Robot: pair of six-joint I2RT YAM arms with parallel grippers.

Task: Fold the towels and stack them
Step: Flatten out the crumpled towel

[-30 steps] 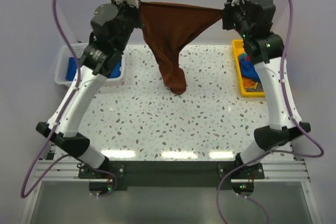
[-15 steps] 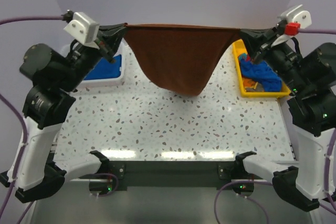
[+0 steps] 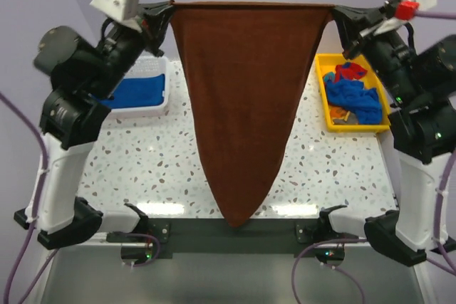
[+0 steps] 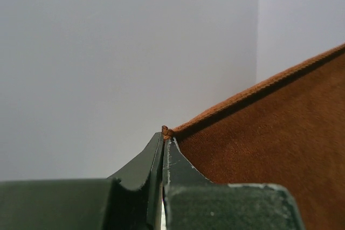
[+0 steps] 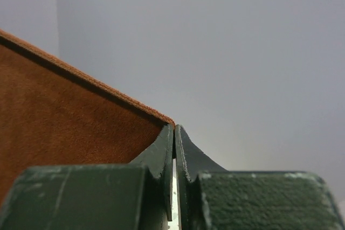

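Left wrist view shows the left gripper (image 4: 164,136) pinched shut on one top corner of the brown towel (image 4: 269,149). The right gripper (image 5: 173,130) nips the other corner the same way. Held high and wide apart, they pull the top edge taut, so the cloth hangs open above the table (image 3: 128,169) and tapers to a point, probably ready for laying flat to fold. Other towels (image 3: 356,97) wait in the tray (image 3: 320,83).

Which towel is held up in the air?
The rust-brown towel, pinched at its top corners by the left gripper and right gripper, hanging spread. The blue towel lies in the white basket; other towels sit heaped in the yellow tray.
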